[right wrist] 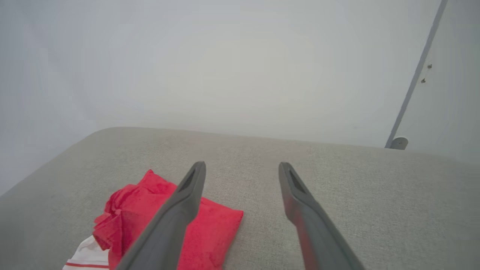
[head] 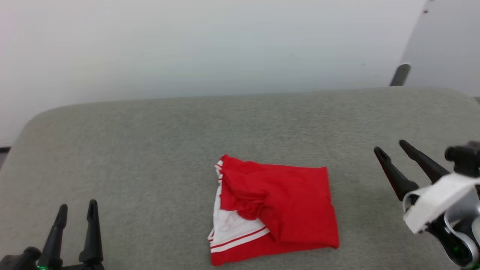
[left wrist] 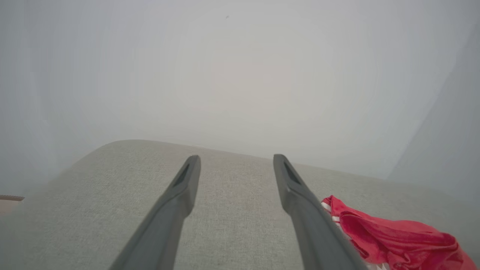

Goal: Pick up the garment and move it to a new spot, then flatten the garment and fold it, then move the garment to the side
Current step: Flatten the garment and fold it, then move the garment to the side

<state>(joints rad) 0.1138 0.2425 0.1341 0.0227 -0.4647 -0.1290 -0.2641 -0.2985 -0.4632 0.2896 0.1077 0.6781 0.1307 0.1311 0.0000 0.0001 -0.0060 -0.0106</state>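
Observation:
The garment [head: 277, 210], bright red with a white sleeve and striped trim, lies folded into a rough square on the grey cushioned surface [head: 150, 142], near its front middle. At the lower left my left gripper [head: 77, 210] stands open and empty, well left of the cloth. My right gripper [head: 392, 147] hovers open and empty to the right of the cloth. The left wrist view has the garment [left wrist: 393, 236] at lower right, beside the open left gripper [left wrist: 236, 161]. In the right wrist view the garment [right wrist: 210, 228] lies lower left, partly behind a finger of the open right gripper [right wrist: 242, 168].
A pale wall [head: 187, 45] rises behind the surface's far edge. At the upper right a grey metal bracket [head: 399, 74] sits by a wall panel. Bare cushion stretches to the left and right of the cloth.

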